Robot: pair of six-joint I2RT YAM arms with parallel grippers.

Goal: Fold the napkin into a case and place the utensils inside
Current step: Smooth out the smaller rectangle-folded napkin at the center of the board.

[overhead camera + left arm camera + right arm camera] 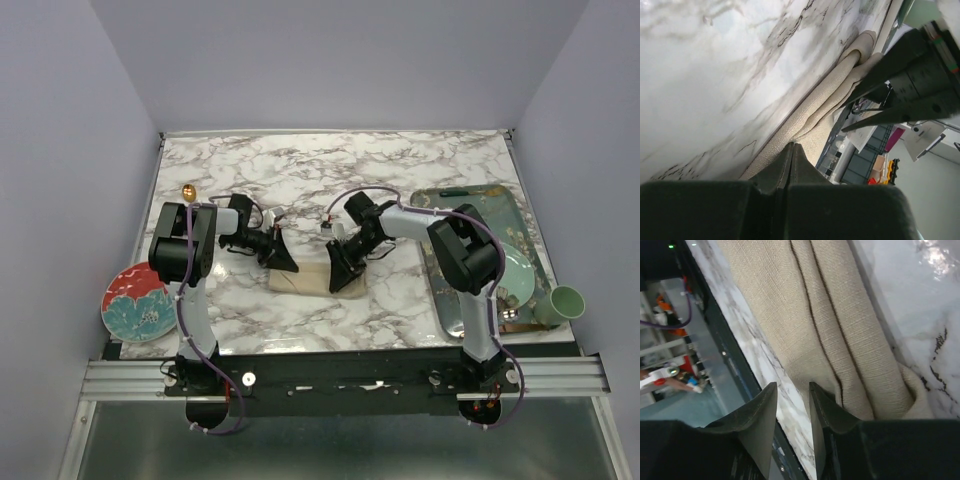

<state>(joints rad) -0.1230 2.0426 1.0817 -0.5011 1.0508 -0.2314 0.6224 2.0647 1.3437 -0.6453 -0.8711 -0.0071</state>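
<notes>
Top external — napkin between left gripper and right gripper

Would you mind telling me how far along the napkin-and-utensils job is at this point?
Done: the napkin lies folded into a narrow oblong. In hand: the left hand is shut at its edge and the right hand is open at the other end, so the folding seems unfinished. Left: the gold spoon sits apart at the far left, not yet inside; I see no fork.
</notes>
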